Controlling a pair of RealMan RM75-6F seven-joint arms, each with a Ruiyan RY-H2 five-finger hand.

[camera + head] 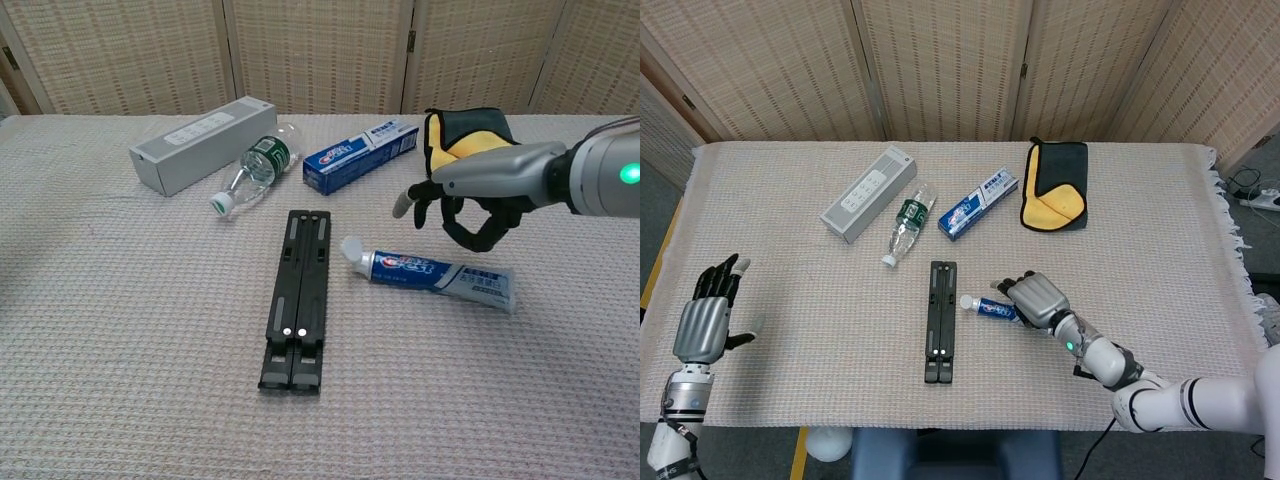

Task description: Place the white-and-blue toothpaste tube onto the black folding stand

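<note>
- Tube lies flat on the table cloth, just right of the stand; cap end points at the stand, close but not on it.
- In head view the tube shows partly under the right hand.
- Stand folded flat, long axis running away from the robot, two small white dots near its near end.
- Right hand hovers above the tube, fingers curled loosely and apart, holding nothing; gap between it and the tube is plain in chest view.
- Right hand sits just right of the stand in head view.
- Left hand at the table's near left edge, fingers spread, empty, well apart from everything.
- Far side: grey box, bottle on its side, toothpaste carton, black-and-yellow cloth.
</note>
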